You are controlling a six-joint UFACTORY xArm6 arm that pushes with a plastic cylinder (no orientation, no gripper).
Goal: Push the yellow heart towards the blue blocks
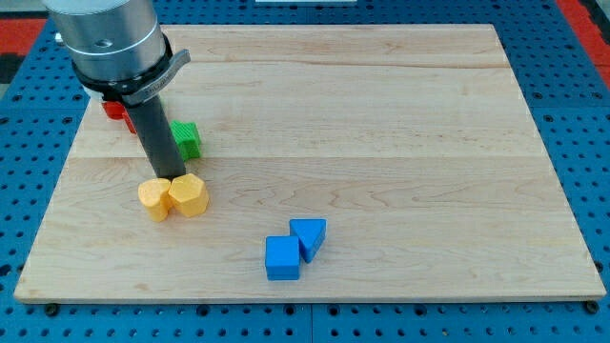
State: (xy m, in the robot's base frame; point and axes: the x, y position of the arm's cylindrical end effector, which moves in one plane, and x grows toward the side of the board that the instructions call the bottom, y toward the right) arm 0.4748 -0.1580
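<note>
Task progress: early stage. The yellow heart-shaped block (190,195) lies on the pale wooden surface (381,124) at the view's left, well apart from the two blue blocks. These, a blue cube-shaped block (282,258) and a blue triangular block (310,235), sit touching each other nearer the view's bottom centre. A stretch of bare board separates the heart from them, so judging by this layout the push towards the view's lower right is still to be carried out.

A second yellow block (153,199), rounded in outline, with its exact shape not discernible, touches the heart on its right side. It may be dragged along if the push is not kept on the heart alone.

Claw: none is fitted and none is visible, so no opening state applies. The arm ends in a straight dark rod. My tip (170,178) stands at the upper edge of the yellow pair, above the seam between them and at or very near contact with the heart's upper-right side. It holds nothing.

Other items: a green block (187,139) lies just above the yellow pair, and a red block (115,109) is partly hidden behind the arm housing.
</note>
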